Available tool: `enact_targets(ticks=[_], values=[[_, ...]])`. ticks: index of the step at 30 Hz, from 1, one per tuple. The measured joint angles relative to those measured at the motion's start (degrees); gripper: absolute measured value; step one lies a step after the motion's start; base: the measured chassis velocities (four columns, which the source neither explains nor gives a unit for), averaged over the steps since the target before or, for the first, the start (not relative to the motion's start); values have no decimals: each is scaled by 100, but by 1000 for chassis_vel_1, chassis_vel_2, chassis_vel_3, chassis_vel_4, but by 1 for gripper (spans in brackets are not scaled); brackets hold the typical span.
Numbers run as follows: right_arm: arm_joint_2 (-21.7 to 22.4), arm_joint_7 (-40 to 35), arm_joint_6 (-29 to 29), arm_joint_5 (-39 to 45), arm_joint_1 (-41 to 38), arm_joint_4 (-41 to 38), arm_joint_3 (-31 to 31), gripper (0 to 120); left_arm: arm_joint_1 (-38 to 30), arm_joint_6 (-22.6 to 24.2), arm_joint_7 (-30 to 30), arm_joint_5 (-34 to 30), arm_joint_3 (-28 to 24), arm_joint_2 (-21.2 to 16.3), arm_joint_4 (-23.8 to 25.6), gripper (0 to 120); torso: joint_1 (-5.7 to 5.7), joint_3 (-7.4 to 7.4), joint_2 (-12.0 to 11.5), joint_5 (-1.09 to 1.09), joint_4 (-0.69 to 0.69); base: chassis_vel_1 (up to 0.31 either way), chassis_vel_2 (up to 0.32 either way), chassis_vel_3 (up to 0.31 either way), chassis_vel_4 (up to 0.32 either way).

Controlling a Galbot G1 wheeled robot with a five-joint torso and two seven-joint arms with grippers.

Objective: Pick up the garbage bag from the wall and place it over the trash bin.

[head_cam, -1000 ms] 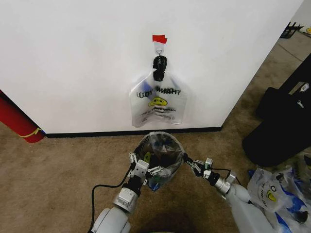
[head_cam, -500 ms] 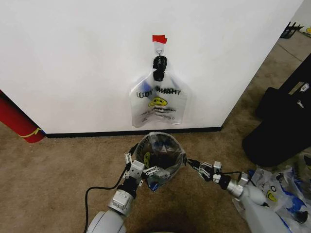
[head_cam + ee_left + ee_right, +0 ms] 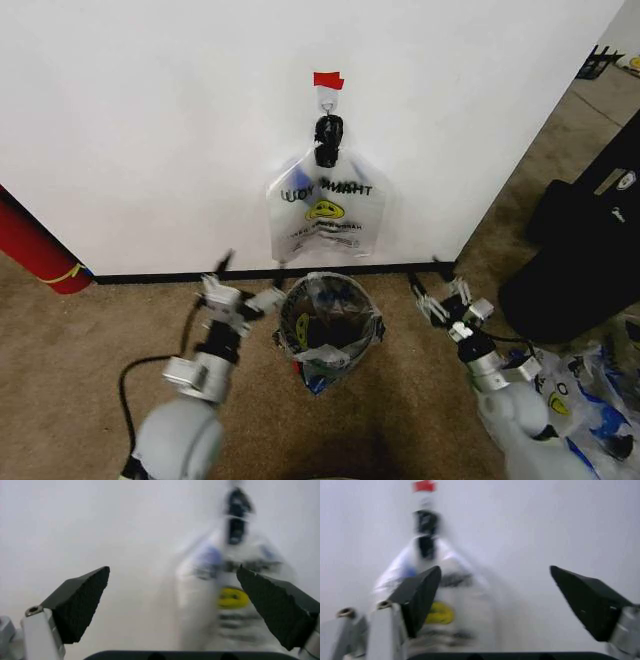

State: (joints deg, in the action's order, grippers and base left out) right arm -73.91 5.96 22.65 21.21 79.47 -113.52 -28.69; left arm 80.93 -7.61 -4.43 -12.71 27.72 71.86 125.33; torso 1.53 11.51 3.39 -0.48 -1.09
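Head view, trash bin: the trash bin [image 3: 330,322] stands on the carpet [image 3: 90,340] near the wall [image 3: 150,120], the garbage bag [image 3: 322,345] draped over its rim.
Head view, wall: a whitish bag [image 3: 325,215] hangs from a hook under red tape [image 3: 328,79].
Head view, left claw: the left claw [image 3: 240,292] is spread wide, just left of the bin, apart from it.
Head view, right claw: the right claw [image 3: 445,292] is spread wide, right of the bin, holding nothing.
Left wrist view: wide fingers [image 3: 80,602] frame the blurred hanging bag [image 3: 232,600].
Right wrist view: wide fingers [image 3: 420,594] face the wall and hanging bag [image 3: 437,603].
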Motion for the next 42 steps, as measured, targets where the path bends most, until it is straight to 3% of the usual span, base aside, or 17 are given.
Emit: enact_targets(ticks=[5, 9, 11, 14, 21, 31, 42], values=[[-282, -1460, -929, -1191, 820, -1387, -96, 100, -93, 186, 108, -597, 374, 74, 132, 100, 0, -1, 0, 0, -3, 0, 0, 0, 0], [-245, -2060, -1192, -1358, 995, -1859, -138, 100, -188, 462, 136, -900, 421, 91, 313, 100, 0, -1, 0, 0, -4, 0, 0, 0, 0], [-173, -2164, -1193, -1294, 1067, -1976, -150, 100, -200, 383, 248, -1017, 475, 95, 364, 100, 0, -1, 1, 1, -1, 0, 0, 0, 0], [-135, -2061, -1010, -1332, 1175, -1980, -180, 100, -161, 191, 552, -827, 591, 133, 329, 100, 0, 0, 1, 2, -1, 0, 0, 0, 0], [-172, -1865, -498, -1626, 1126, -1409, -223, 100, -30, 11, 662, -121, 669, 217, 151, 100, 0, 0, 0, 2, -1, 0, 0, 0, 0], [-55, -1507, -314, -1518, 920, -860, -165, 100, 164, 96, 564, -34, 591, 290, 151, 100, 0, 0, 0, 2, -1, 0, 0, 0, 0], [0, -1288, -214, -1447, 918, -808, -147, 100, 292, 85, 571, 38, 597, 347, 271, 100, 0, 0, 0, 3, -2, 0, 0, 0, 0]])
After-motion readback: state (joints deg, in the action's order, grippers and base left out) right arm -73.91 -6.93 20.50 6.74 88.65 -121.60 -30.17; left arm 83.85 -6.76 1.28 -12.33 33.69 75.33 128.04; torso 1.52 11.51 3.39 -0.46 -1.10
